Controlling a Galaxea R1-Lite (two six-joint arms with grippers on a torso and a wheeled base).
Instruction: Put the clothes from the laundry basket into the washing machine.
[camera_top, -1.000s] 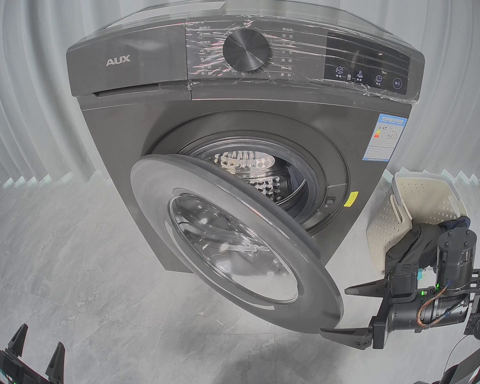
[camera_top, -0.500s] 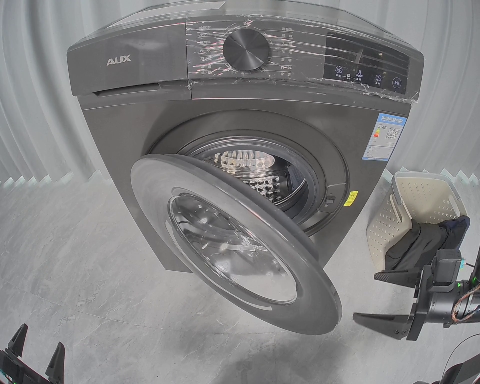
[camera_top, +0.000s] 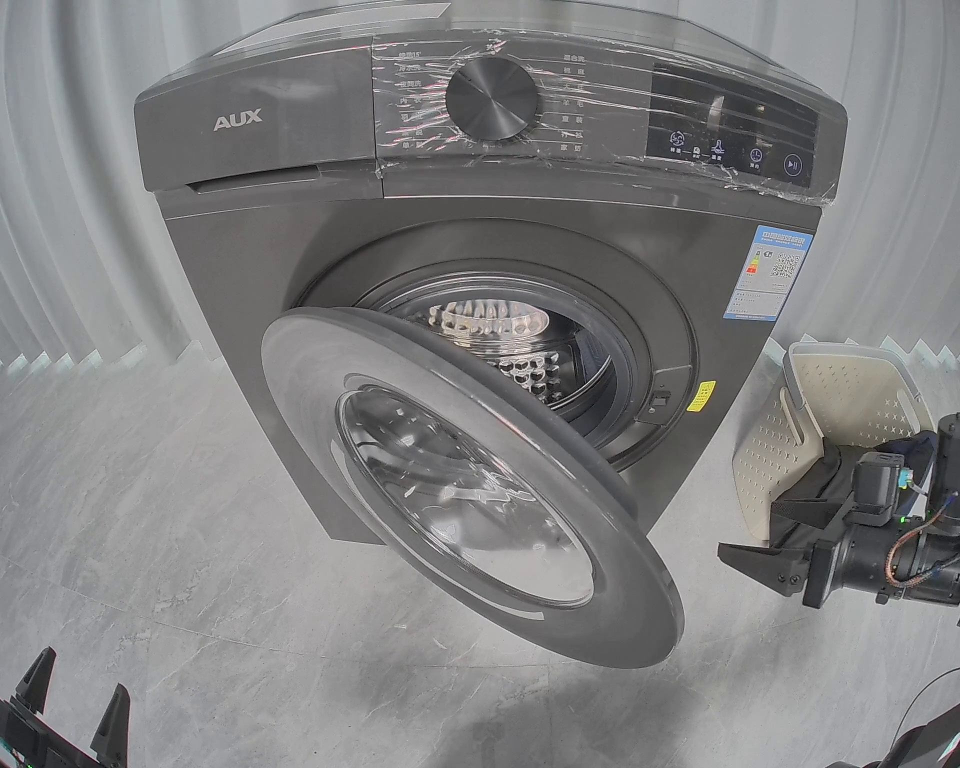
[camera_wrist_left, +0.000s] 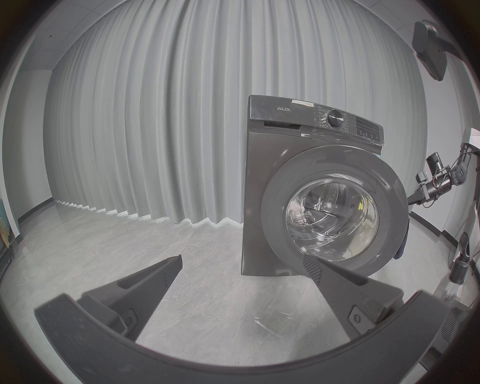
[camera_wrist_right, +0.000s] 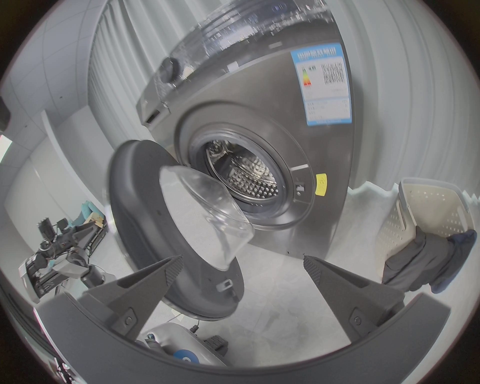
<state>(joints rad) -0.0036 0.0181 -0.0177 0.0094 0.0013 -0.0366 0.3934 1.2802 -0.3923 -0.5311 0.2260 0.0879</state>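
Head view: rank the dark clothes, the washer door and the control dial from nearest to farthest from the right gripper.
From the right gripper:
1. dark clothes, just behind it, draped over the laundry basket rim.
2. washer door, hanging open to the gripper's left.
3. control dial, high on the machine's top panel.

The head view looked down closely at the washing machine (camera_top: 470, 205); both wrist views faced it, the left from farthest.
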